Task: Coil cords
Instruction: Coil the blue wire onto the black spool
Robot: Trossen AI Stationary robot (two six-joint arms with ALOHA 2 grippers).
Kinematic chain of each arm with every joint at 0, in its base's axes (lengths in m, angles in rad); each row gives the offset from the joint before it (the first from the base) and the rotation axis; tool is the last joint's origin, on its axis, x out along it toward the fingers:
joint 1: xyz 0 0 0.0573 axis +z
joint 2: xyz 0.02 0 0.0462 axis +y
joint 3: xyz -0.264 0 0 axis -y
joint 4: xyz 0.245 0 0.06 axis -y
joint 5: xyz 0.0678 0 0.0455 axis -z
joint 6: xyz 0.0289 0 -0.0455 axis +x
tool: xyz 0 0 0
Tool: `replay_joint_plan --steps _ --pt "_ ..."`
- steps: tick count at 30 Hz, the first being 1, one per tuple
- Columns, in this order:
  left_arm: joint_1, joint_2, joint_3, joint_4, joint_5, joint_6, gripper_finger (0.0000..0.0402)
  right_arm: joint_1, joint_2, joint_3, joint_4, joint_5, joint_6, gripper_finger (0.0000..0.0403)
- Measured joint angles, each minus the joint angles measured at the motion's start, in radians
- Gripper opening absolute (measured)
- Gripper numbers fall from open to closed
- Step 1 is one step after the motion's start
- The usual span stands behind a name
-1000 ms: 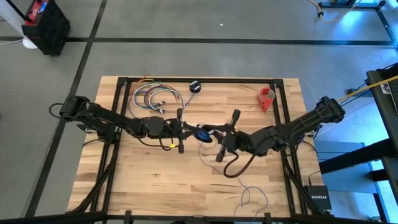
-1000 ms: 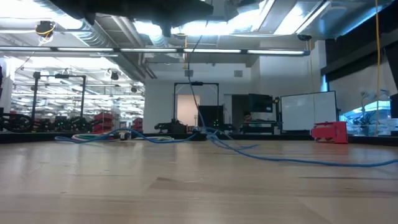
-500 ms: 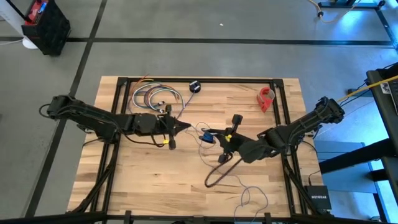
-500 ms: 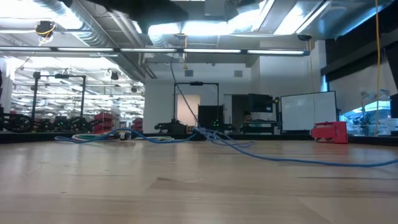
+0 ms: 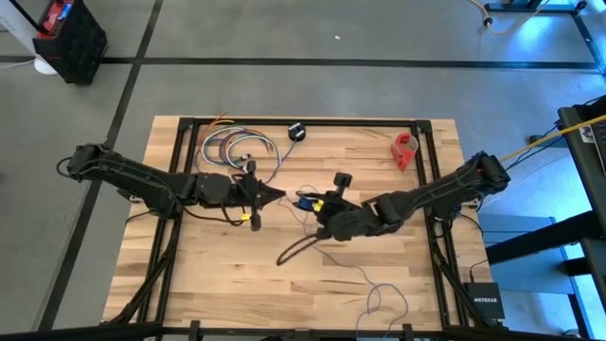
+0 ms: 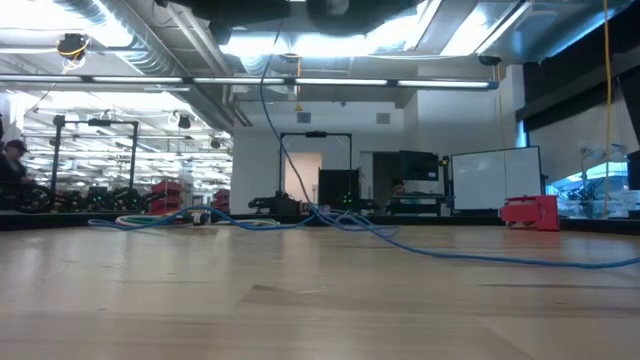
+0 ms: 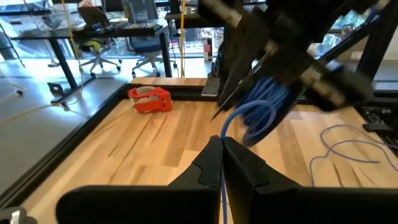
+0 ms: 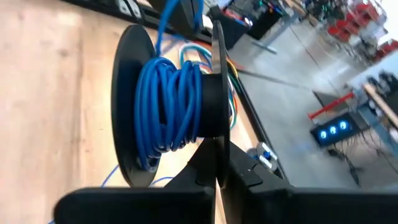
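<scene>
High view count: we see two arms, one spool, one thin cord, one cable bundle, one red object.
Table [image 5: 218, 275]: we see a wooden top filling the middle of the frame.
Cord [image 5: 383, 296]: one thin line loops near the lower right of the table and runs up to frame centre; in the low view it crosses the middle as a blue line [image 6: 450, 255].
Right gripper [image 5: 320, 209]: at frame centre, its fingers clamped on the black spool [image 8: 205, 93], which carries blue cord windings in the right wrist view.
Left gripper [image 5: 276, 196]: just left of centre, its fingers pinched together on the cord [image 7: 222, 162], which runs from them to the spool.
Cable bundle [image 5: 235, 149]: one multicoloured bundle, upper left of the table.
Red object [image 5: 406, 149]: one, upper right of the table.
</scene>
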Motion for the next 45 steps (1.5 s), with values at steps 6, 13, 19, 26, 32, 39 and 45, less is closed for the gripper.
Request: replay_joint_plan --steps 6,13,19,26,32,39,45 --pt "-0.002 0.0 0.001 0.037 0.002 -0.061 0.0003 -0.066 0.053 -0.001 0.027 0.004 0.036 0.0005" --pt "-0.033 0.0 0.002 0.054 0.005 -0.047 0.0003 -0.13 0.074 -0.001 0.087 0.007 0.028 0.0005" --pt "-0.042 0.021 0.003 0.123 0.005 -0.028 0.0003 -0.158 0.074 -0.002 0.254 -0.071 -0.039 0.0005" --pt "-0.037 0.099 0.003 0.237 0.005 0.01 0.0004 -0.187 0.074 -0.002 0.413 -0.174 -0.097 0.0005" --pt "-0.03 0.114 0.003 0.255 0.002 0.055 0.0004 -0.183 0.073 -0.003 0.544 -0.186 -0.195 0.0005" --pt "-0.008 0.112 0.005 0.229 0.002 0.056 0.0004 -0.184 0.027 -0.004 0.558 -0.231 -0.215 0.0005" --pt "-0.004 0.112 0.006 0.223 0.006 0.062 0.0004 -0.171 -0.007 -0.005 0.568 -0.307 -0.216 0.0005"
